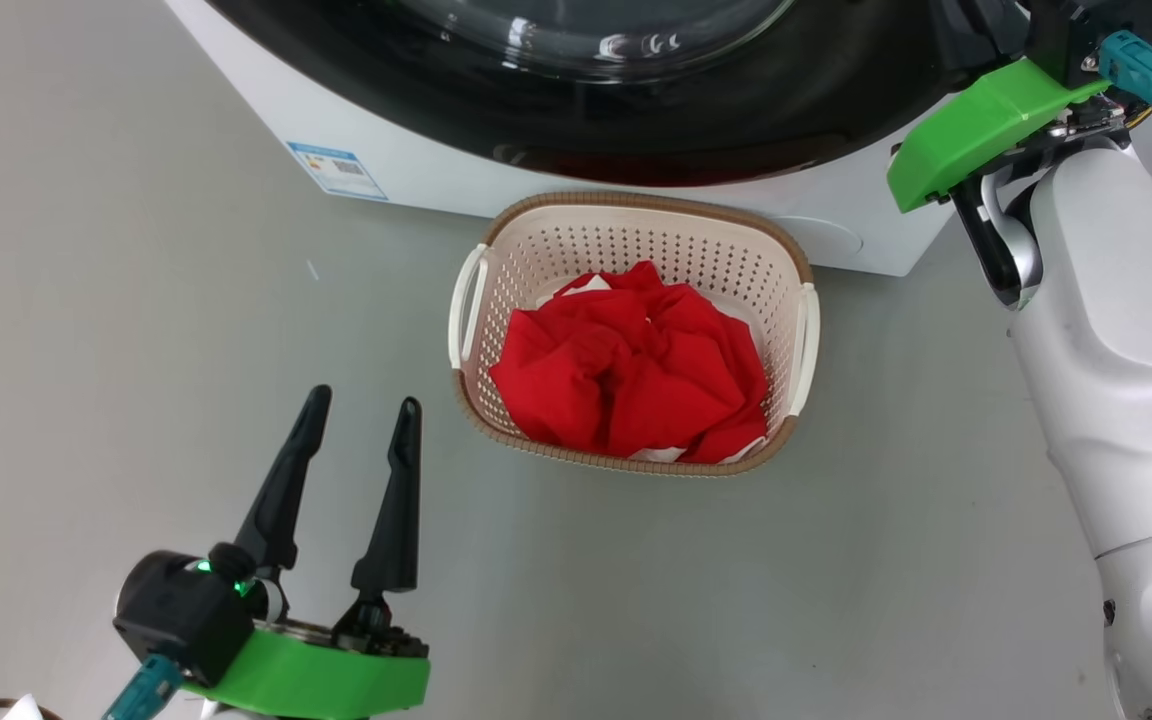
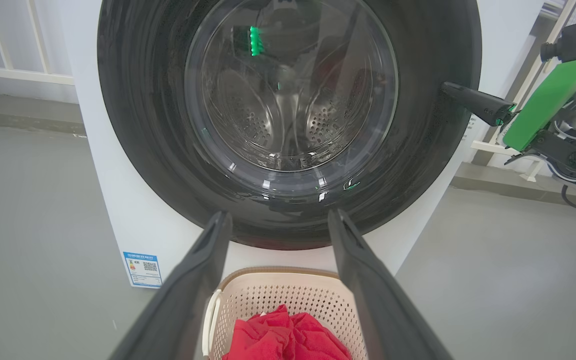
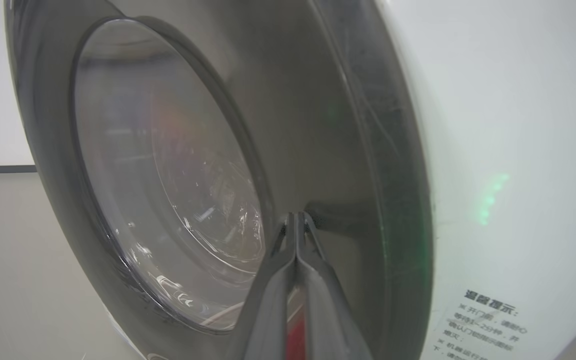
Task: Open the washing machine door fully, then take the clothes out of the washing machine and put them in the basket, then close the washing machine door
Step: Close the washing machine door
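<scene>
The red clothes [image 1: 631,375] lie bunched inside the cream basket [image 1: 636,215], which stands on the floor just before the white washing machine [image 1: 416,170]. The washing machine door [image 2: 288,115], black-rimmed with a glass bowl, lies flat against the machine's front. My left gripper [image 1: 361,405] hovers open and empty to the left of the basket, its fingers pointing toward the machine. My right gripper [image 3: 296,216] is shut, its tips pressed against the door's black rim near the right edge; from the left wrist view those right fingers [image 2: 473,102] reach in from the right.
Grey floor [image 1: 136,350] spreads to the left and in front of the basket. A blue label sticker [image 1: 336,170] marks the machine's lower left. My right arm's white body [image 1: 1116,330] stands at the right. A white railing [image 2: 18,60] runs behind the machine.
</scene>
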Available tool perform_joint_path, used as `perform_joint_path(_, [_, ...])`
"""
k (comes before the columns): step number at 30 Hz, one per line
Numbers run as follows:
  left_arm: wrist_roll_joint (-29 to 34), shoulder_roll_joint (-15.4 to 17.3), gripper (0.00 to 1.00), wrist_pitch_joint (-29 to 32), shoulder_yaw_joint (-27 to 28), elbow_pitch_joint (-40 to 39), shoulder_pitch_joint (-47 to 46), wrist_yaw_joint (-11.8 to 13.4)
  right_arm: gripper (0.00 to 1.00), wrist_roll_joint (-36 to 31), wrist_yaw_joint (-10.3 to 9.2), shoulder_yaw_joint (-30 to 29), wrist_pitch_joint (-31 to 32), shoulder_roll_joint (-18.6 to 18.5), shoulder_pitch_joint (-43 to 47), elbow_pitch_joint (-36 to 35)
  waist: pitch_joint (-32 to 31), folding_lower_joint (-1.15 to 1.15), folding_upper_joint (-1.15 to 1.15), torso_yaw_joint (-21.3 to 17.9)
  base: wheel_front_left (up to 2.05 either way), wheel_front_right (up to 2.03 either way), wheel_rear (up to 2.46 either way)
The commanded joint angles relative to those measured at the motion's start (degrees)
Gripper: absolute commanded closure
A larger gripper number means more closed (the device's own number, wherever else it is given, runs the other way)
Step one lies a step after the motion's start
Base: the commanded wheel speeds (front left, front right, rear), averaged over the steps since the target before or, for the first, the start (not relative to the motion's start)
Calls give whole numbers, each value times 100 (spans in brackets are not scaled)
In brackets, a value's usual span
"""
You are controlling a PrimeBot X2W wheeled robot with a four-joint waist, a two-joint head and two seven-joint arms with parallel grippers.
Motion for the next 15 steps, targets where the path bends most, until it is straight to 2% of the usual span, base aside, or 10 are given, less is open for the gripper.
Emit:
perform_joint_path(1, [-66, 46, 0, -69, 187, -108, -47, 40, 100, -31, -48, 69, -37, 119, -5, -226, -46, 0, 0, -36, 0, 0, 0])
perform_joint_path(5, [-138, 46, 0, -69, 224, -107, -19, 48, 100, 36, -48, 186, -37, 155, 249, -370, -141, 0, 0, -110, 0, 0, 0])
perform_joint_path(6, [-154, 46, 0, -69, 236, -104, -12, 57, 85, 59, -48, 226, -37, 164, 319, -420, -171, 0, 0, -134, 0, 0, 0])
perform_joint_path(7, [-164, 46, 0, -69, 248, -97, -2, 69, 60, 78, -48, 263, -37, 171, 400, -484, -200, 0, 0, -160, 0, 0, 0])
perform_joint_path(8, [-172, 46, 0, -69, 259, -93, 6, 81, 44, 98, -48, 300, -37, 178, 488, -555, -219, 0, 0, -184, 0, 0, 0])
perform_joint_path(9, [-183, 46, 0, -69, 273, -88, 14, 95, 4, 125, -48, 341, -37, 185, 581, -631, -244, 0, 0, -216, 0, 0, 0])
perform_joint_path(10, [-198, 46, 0, -69, 288, -85, 22, 112, 0, 149, -48, 381, -37, 190, 676, -712, -266, 0, 0, -247, 0, 0, 0])
perform_joint_path(15, [-254, 46, 0, -69, 342, -66, 44, 162, 0, 280, -48, 575, -37, 203, 1104, -1044, -374, 0, 0, -375, 0, 0, 0])
